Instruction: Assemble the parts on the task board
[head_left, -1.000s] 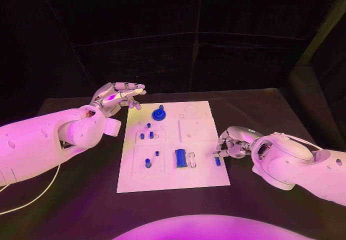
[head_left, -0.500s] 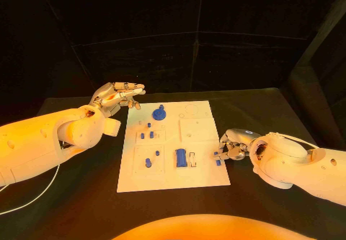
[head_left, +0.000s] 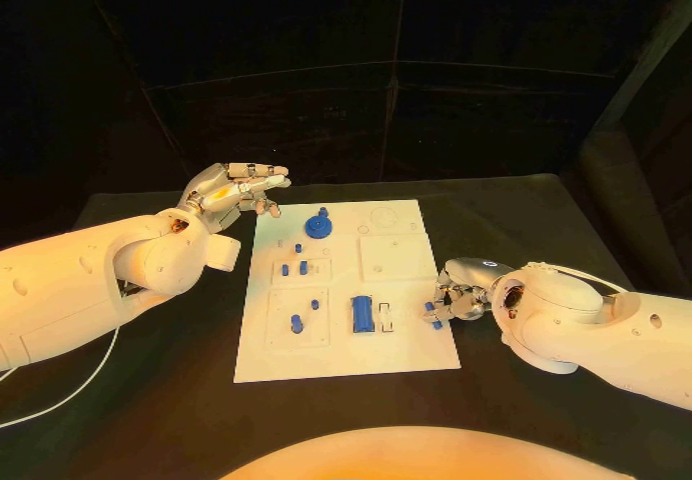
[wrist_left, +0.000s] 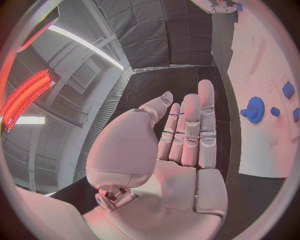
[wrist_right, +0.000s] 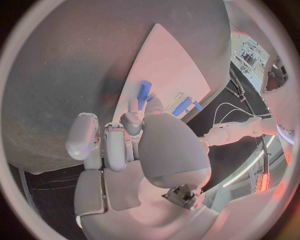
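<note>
- White rectangular task board (head_left: 389, 355) lying flat mid-table on the black table (head_left: 548, 215), long side running away from the robot; bare dark surface open along all four edges.
- Small blue peg (head_left: 434, 321) at the board's right edge, near corner region, pinched roughly level in the fingertips of the right hand (head_left: 464, 295); in the right wrist view the same blue peg (wrist_right: 144, 92) sticks out from the fingers, over the board's edge.
- Blue rectangular block (head_left: 362, 314) seated in the board's near-centre recess, just left of the held peg, apart from it.
- Blue gear-shaped disc (head_left: 317, 229) at the far left of the board; several short blue pins between it and the block.
- Left hand (head_left: 231, 190) raised off the far-left corner of the board, fingers extended side by side, grasping nothing, touching nothing.
- Only a narrow strip of free table beyond the far edge.
</note>
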